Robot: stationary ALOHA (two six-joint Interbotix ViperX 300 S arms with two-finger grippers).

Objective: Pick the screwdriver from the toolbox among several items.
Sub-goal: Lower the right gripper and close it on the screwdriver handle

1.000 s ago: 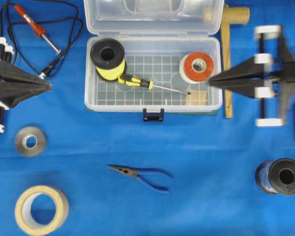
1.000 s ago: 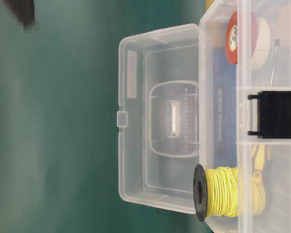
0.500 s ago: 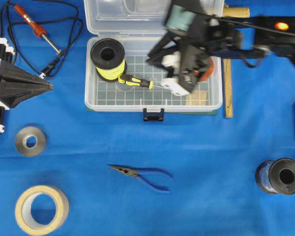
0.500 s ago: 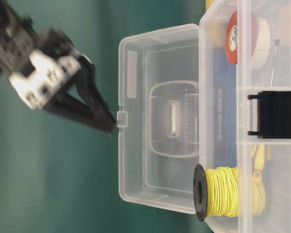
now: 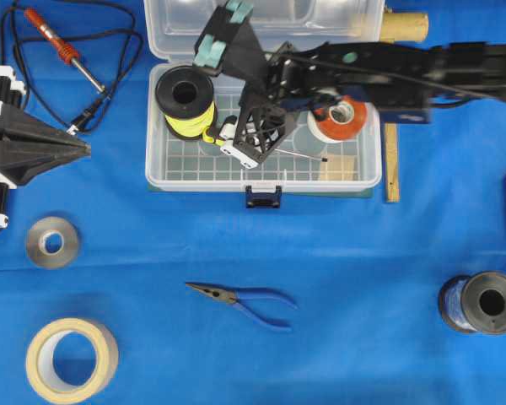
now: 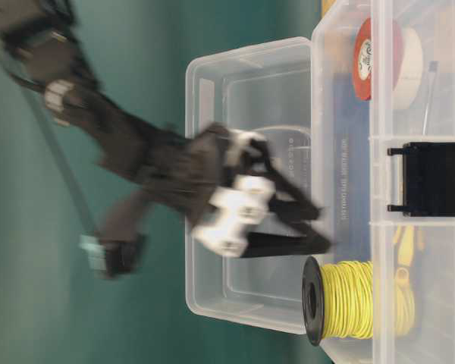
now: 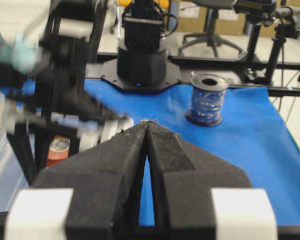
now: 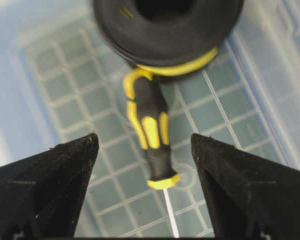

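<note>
Here the right gripper (image 8: 144,150), jaws spread and empty, straddles the screwdriver (image 8: 149,131) handle; its butt touches the spool (image 8: 167,30), so closing may nudge that.

Bare grid floor lies either side of the screwdriver (image 8: 151,131) handle; the yellow wire spool (image 8: 166,30) crowds its butt end.
</note>
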